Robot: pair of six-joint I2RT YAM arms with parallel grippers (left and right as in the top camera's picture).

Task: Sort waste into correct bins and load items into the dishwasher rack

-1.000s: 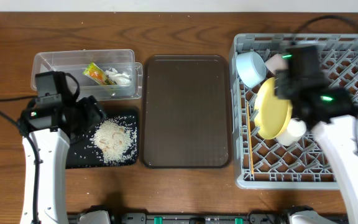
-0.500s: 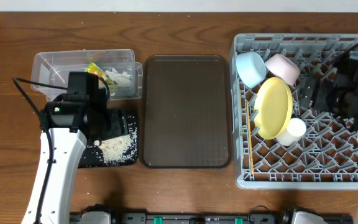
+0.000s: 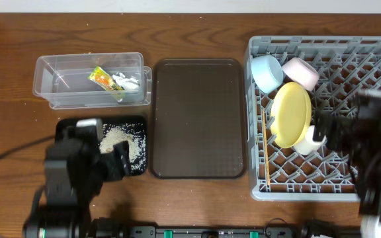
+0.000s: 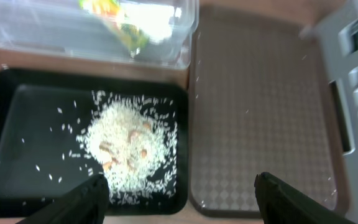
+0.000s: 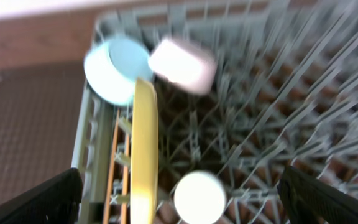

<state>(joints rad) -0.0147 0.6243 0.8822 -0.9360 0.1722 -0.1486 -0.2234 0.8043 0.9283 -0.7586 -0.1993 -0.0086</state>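
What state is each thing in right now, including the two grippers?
Left gripper: open, empty.
Right gripper: open, empty.
Clear tub: holds wrapper and paper scraps.
Black tray: holds rice.
Brown tray: bare.
Yellow plate: on edge in rack.
Blue bowl: tipped, in rack.
Pale bowl: tipped, in rack.
Cup: in rack, beside plate.
Chopsticks: lying in rack.

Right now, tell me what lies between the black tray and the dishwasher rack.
The brown serving tray lies between the black tray and the dishwasher rack; the overhead view shows it best.
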